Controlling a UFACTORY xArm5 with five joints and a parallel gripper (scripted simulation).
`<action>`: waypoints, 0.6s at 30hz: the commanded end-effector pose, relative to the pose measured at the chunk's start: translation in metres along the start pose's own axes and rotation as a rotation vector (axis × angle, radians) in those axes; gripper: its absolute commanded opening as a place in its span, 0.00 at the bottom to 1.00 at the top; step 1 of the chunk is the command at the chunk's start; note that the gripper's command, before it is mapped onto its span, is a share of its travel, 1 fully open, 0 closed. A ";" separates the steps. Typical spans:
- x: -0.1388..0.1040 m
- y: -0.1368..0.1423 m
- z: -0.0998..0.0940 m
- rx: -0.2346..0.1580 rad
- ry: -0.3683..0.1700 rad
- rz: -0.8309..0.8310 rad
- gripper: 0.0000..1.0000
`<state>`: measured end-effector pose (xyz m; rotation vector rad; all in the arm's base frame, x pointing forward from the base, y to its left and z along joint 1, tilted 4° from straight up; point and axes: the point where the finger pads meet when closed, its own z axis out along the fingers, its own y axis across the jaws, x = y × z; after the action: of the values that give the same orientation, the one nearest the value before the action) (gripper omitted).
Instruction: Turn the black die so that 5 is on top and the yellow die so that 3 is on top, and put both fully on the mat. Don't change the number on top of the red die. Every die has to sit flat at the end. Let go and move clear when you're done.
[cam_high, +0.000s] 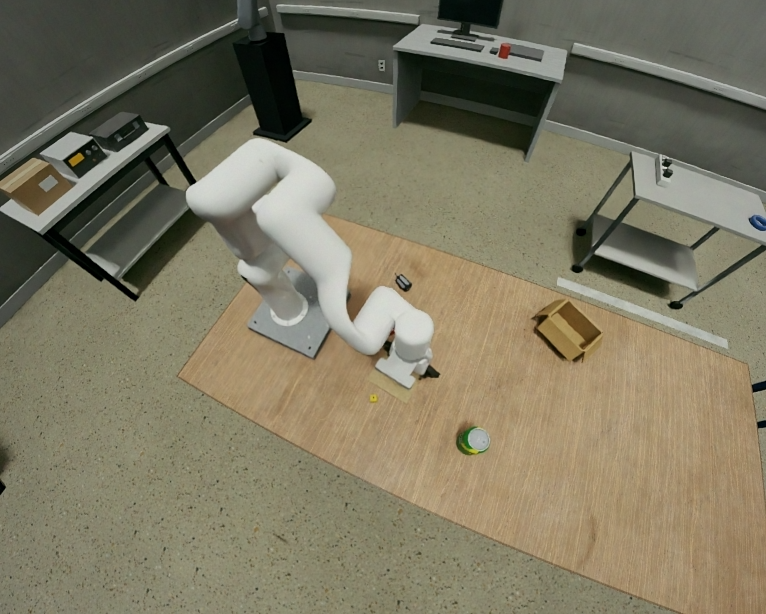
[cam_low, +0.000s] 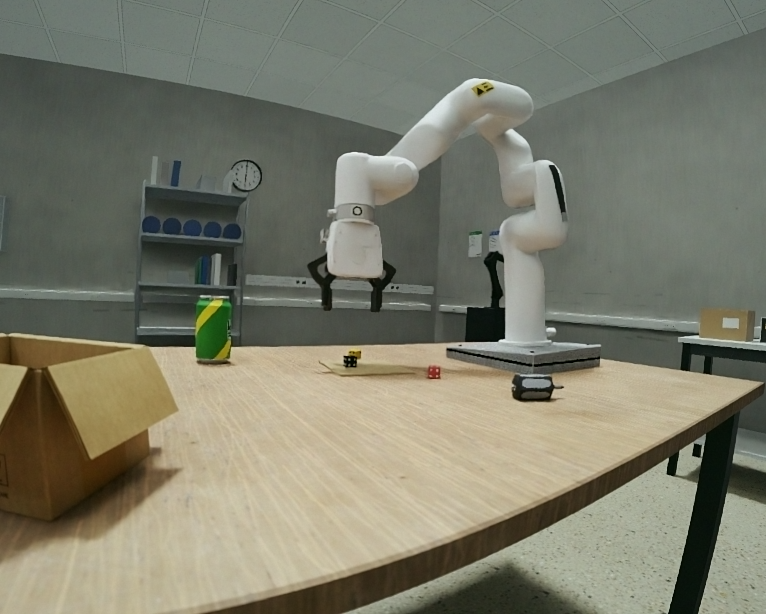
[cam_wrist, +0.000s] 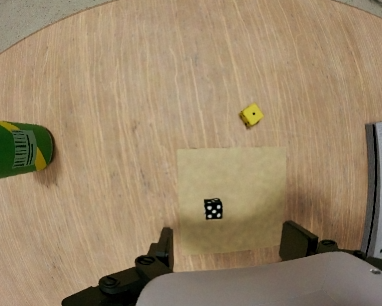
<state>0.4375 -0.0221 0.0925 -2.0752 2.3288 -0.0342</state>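
The black die (cam_wrist: 213, 209) (cam_low: 349, 361) sits flat on the mat (cam_wrist: 230, 170) (cam_low: 383, 369), fully inside its edges, with 5 on top. The yellow die (cam_wrist: 252, 114) (cam_high: 373, 398) (cam_low: 355, 353) lies on the table off the mat, beyond its edge in the wrist view, with 1 on top. The red die (cam_low: 434, 372) sits on the table beside the mat in the exterior view; its top number is too small to read. My gripper (cam_low: 351, 309) (cam_wrist: 229, 244) is wide open and empty, high above the mat.
A green can (cam_high: 473, 440) (cam_low: 213, 330) (cam_wrist: 25, 149) stands on the table. An open cardboard box (cam_high: 569, 329) (cam_low: 76, 409) and a small dark grey object (cam_high: 403, 282) (cam_low: 532, 387) are also on the table, near the robot's base plate (cam_high: 300, 338) in the latter's case.
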 end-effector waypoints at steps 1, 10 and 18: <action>0.003 0.000 -0.001 0.004 0.000 0.105 1.00; 0.010 0.002 0.000 0.005 0.000 0.342 1.00; 0.015 0.003 0.000 0.006 -0.001 0.506 1.00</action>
<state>0.4328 -0.0333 0.0913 -1.5878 2.6805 -0.0285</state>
